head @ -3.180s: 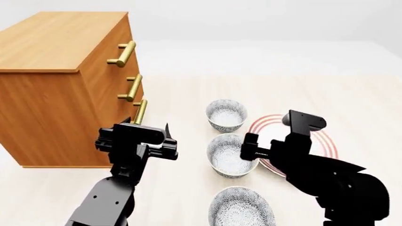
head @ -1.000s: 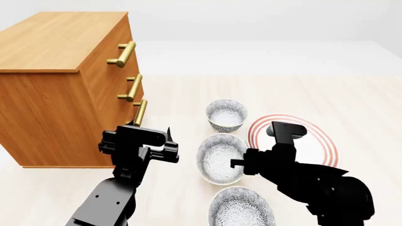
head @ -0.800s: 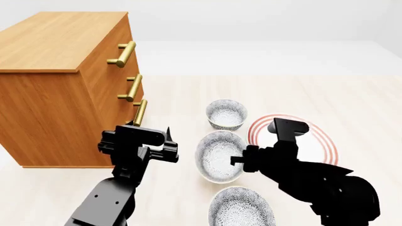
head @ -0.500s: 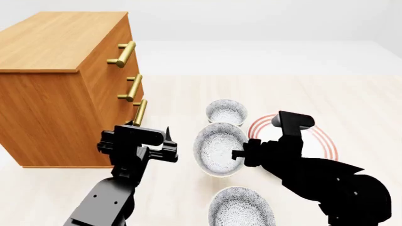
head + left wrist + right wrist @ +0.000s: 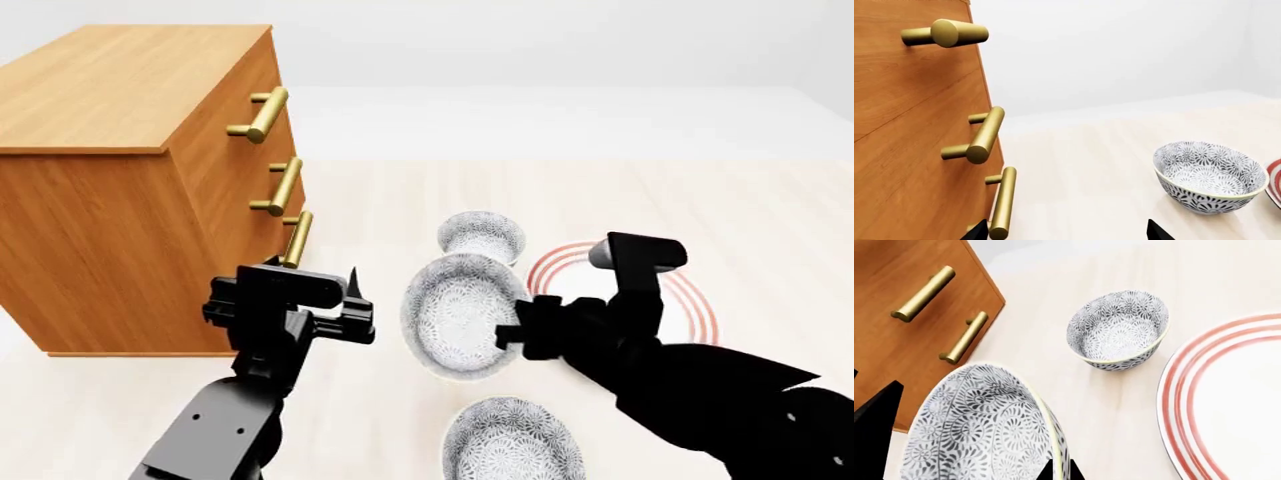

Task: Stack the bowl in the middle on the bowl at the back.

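A: Is it bright?

B: Yes, bright all over. The light is soft and even, with no one lamp I can pick out.

A: Any shadows?

B: Only faint ones on the pale tabletop (image 5: 747, 200). The dresser (image 5: 120, 180) front looks darker than its top.

A: Any blur?

B: No, all sharp, near and far. The gold handles (image 5: 981, 136) shine a little. The black arms show almost no detail.

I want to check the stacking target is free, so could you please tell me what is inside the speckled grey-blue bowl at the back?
The speckled grey-blue bowl at the back holds nothing: the right wrist view shows its patterned inside bare. In the head view, the lifted middle speckled bowl, gripped by the right gripper, covers its near rim.
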